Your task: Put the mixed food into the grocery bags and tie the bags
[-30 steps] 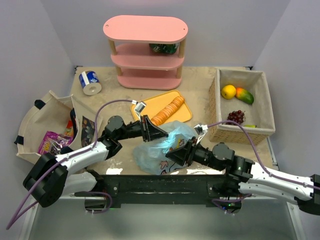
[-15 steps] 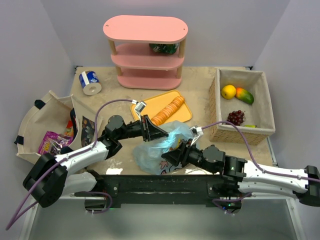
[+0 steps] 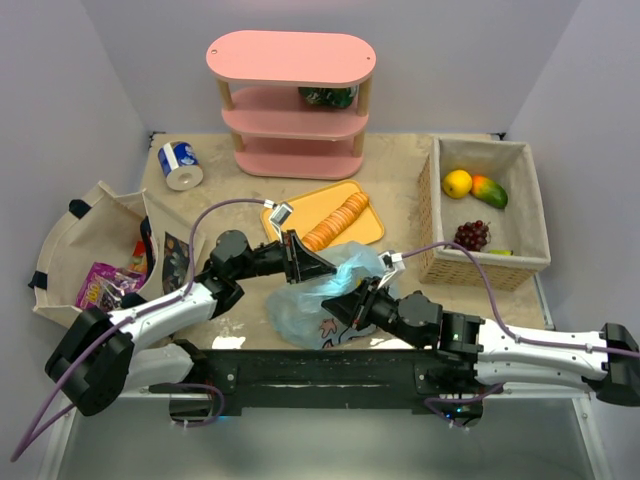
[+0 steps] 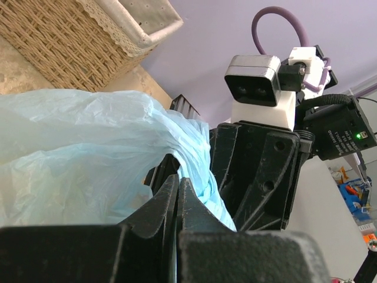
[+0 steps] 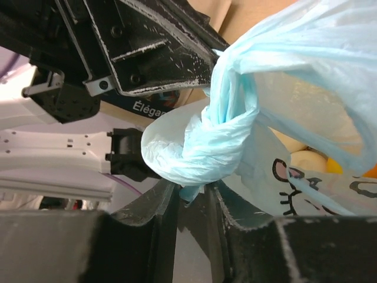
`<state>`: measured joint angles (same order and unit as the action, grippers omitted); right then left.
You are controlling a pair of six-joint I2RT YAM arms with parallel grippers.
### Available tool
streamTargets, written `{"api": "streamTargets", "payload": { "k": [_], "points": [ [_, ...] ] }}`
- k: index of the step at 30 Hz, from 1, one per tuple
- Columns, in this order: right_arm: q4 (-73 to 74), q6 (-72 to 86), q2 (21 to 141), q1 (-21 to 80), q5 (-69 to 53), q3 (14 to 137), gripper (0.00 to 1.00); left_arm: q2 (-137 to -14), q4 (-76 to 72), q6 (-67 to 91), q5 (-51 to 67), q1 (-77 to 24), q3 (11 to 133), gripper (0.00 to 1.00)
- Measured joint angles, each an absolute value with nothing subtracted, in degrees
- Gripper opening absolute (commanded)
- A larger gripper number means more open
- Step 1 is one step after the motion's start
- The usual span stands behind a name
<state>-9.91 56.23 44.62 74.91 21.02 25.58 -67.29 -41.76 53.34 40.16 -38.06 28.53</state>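
A light-blue grocery bag (image 3: 298, 312) with cartoon prints (image 5: 284, 177) lies at the table's near edge. Yellowish food (image 5: 306, 162) shows through its film. My left gripper (image 3: 322, 268) is shut on the bag's twisted handle (image 4: 203, 171) and holds it up; a thin strip of film runs between its jaws (image 4: 178, 177). My right gripper (image 3: 345, 306) sits just under the knotted handles (image 5: 200, 147). Its jaws (image 5: 194, 191) stand narrowly apart, with only the knot's small tail between them. More mixed food lies elsewhere: a purple packet (image 3: 98, 285) and fruit (image 3: 457, 183).
A wicker basket (image 3: 432, 205) at the right holds the fruit and grapes (image 3: 472, 234). A sliced loaf (image 3: 338, 220) lies on an orange tray. A blue-and-white can (image 3: 180, 165) and a pink shelf (image 3: 292, 100) stand at the back. A cloth tote (image 3: 70, 235) lies at the left.
My right gripper has shifted slightly left at the bag's knot, and its jaws have narrowed. The left arm has stayed still with the handle.
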Motion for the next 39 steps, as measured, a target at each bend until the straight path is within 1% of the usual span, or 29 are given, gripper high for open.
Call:
{"api": "streamTargets", "payload": {
  "k": [1, 2, 3, 4, 10, 14, 22, 29, 39],
  "points": [
    [-9.9, 56.4, 44.2, 75.0, 21.4, 25.6, 0.13, -67.2, -41.7, 53.3, 40.2, -38.1, 28.5, 0.00],
    [-9.9, 56.6, 43.6, 75.0, 21.6, 25.6, 0.05, -67.2, -41.6, 53.3, 40.2, -38.1, 28.5, 0.00],
    [-9.9, 56.7, 43.1, 75.0, 21.9, 25.5, 0.01, -67.1, -41.6, 53.1, 40.2, -38.1, 28.5, 0.00],
    [-9.9, 56.9, 42.2, 75.0, 22.1, 25.2, 0.00, -67.1, -41.5, 53.1, 40.2, -38.1, 28.5, 0.00],
    [-6.7, 57.5, 39.2, 75.0, 23.2, 24.9, 0.00, -66.7, -41.3, 52.9, 40.1, -37.7, 28.8, 0.00],
    [-0.8, 58.1, 36.8, 75.0, 24.9, 24.9, 0.00, -66.7, -39.9, 52.2, 40.2, -35.1, 30.6, 0.00],
    [10.3, 58.3, 29.0, 75.0, 32.7, 25.3, 0.00, -66.7, -35.6, 49.7, 42.9, -26.9, 33.5, 0.00],
    [20.2, 59.4, 28.7, 75.0, 40.0, 27.3, 0.00, -66.7, -31.8, 47.1, 46.1, -19.6, 33.5, 0.00],
    [28.5, 62.9, 24.6, 75.4, 45.5, 28.7, 0.00, -66.8, -30.7, 46.4, 52.1, -8.6, 31.8, 0.00]
  ]
}}
